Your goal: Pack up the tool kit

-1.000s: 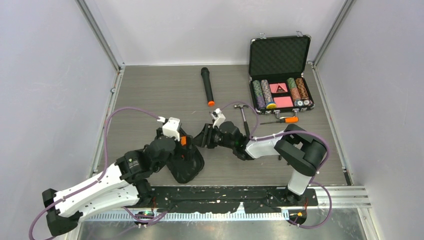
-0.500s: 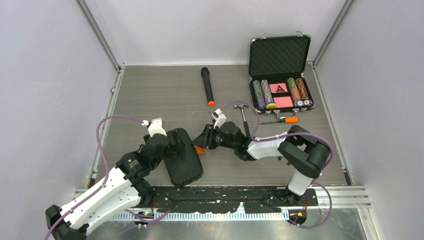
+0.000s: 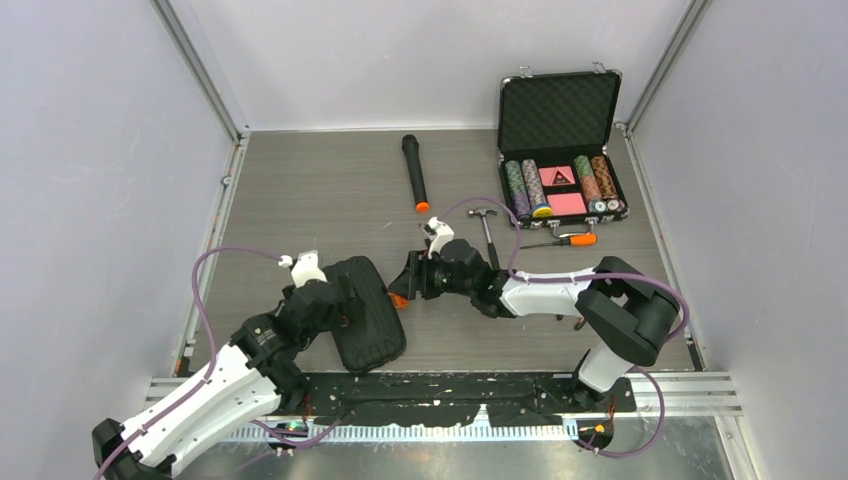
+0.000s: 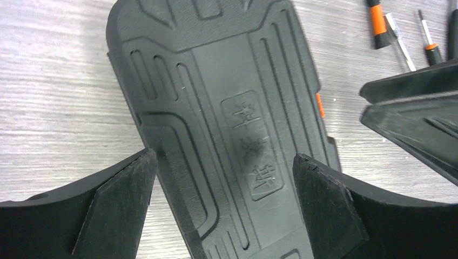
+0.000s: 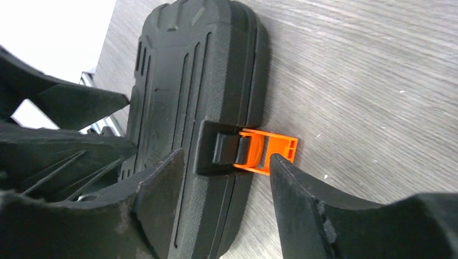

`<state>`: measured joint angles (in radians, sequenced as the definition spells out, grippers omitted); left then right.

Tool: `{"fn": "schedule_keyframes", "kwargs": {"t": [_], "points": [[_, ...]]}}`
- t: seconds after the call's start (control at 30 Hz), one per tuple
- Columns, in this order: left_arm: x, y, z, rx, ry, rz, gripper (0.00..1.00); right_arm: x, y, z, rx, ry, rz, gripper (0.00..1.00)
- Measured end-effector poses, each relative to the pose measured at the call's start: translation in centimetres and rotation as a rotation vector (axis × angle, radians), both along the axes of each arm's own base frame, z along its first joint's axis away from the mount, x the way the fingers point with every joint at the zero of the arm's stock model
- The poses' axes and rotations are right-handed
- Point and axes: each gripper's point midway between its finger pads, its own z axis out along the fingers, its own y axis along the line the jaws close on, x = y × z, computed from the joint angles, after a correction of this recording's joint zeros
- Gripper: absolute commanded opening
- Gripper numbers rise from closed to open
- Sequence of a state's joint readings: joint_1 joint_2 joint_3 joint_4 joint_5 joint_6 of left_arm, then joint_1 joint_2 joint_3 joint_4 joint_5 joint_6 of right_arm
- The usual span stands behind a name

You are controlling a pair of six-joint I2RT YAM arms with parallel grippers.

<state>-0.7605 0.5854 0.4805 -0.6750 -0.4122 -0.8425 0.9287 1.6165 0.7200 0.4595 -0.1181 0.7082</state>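
The tool kit (image 3: 366, 312) is a black ribbed case, lying shut on the table at front centre. Its orange latch (image 3: 398, 299) sticks out flat from the right edge, unfastened (image 5: 265, 151). My left gripper (image 3: 338, 300) is open, hovering over the case's left side with its jaws wide either side of the lid (image 4: 227, 124). My right gripper (image 3: 406, 284) is open, one finger (image 5: 162, 189) over the lid and the other finger (image 5: 302, 199) beside the latch. A hammer (image 3: 487, 230) and an orange-handled screwdriver (image 3: 566, 241) lie outside the case.
An open metal-edged case of poker chips (image 3: 560, 150) stands at the back right. A black microphone with an orange end (image 3: 415, 172) lies at back centre. Small orange-black tools (image 4: 376, 24) lie beyond the right gripper. Walls enclose the table on three sides.
My left gripper has moved slightly left and down over the case, which now lies flat and shut with the latch sticking out. My right gripper has edged closer to the latch.
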Motion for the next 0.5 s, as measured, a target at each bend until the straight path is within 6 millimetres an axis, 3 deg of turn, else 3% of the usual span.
{"fn": "schedule_keyframes", "kwargs": {"t": [0.23, 0.37, 0.5], "points": [[-0.6, 1.5, -3.4, -0.032, 0.068, 0.083, 1.0, -1.0, 2.3, 0.7, 0.046, 0.032, 0.108, 0.72], [-0.1, 0.7, -3.9, -0.116, 0.073, 0.086, 1.0, -1.5, 3.7, -0.3, 0.045, 0.064, 0.163, 0.72], [0.4, -0.2, -4.1, -0.162, 0.063, 0.063, 1.0, -1.7, 3.9, -1.2, 0.032, 0.087, 0.178, 0.71]]}}
